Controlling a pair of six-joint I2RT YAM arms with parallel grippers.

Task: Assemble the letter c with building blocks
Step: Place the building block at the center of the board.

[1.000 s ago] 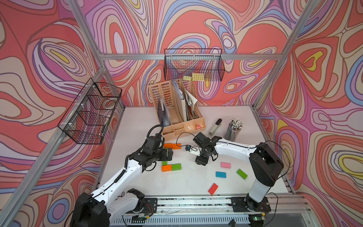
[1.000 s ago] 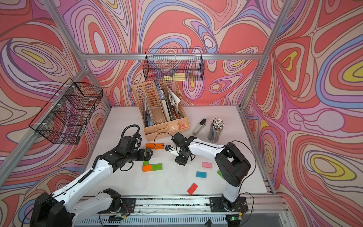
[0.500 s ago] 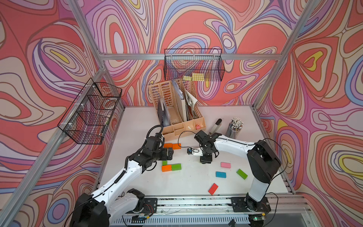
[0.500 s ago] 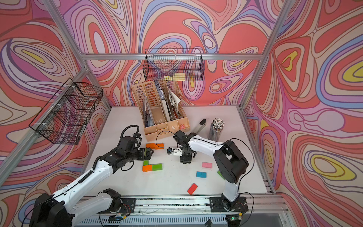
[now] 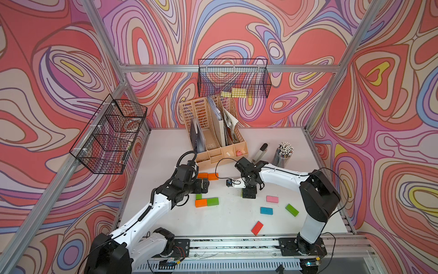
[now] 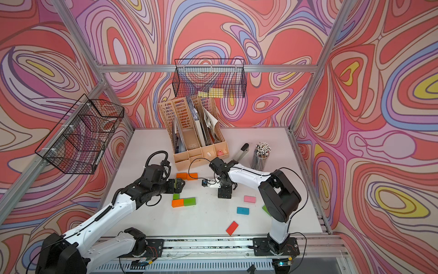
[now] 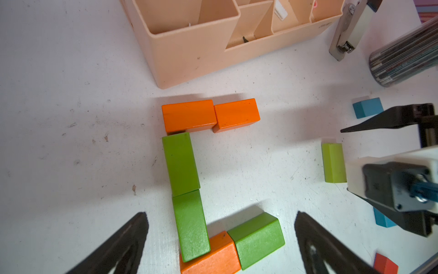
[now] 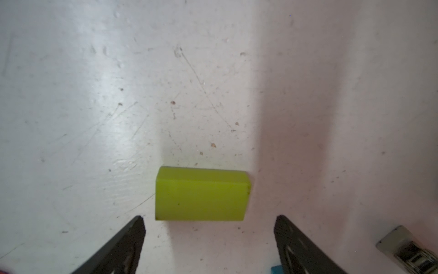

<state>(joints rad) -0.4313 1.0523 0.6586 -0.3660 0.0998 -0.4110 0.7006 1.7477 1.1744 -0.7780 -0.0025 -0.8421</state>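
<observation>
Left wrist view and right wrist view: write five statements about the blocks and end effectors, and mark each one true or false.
1. Two orange blocks lie end to end, touching. True.
2. The lime block is stacked on the orange blocks. False: it lies alone on the table, apart from them.
3. The left end effector is open and holds nothing. True.
4. The right end effector is shut on the lime block. False: its jaws stand open, wider than the block, and do not touch it.
5. Two darker green blocks run in a line from the orange blocks. True.
</observation>
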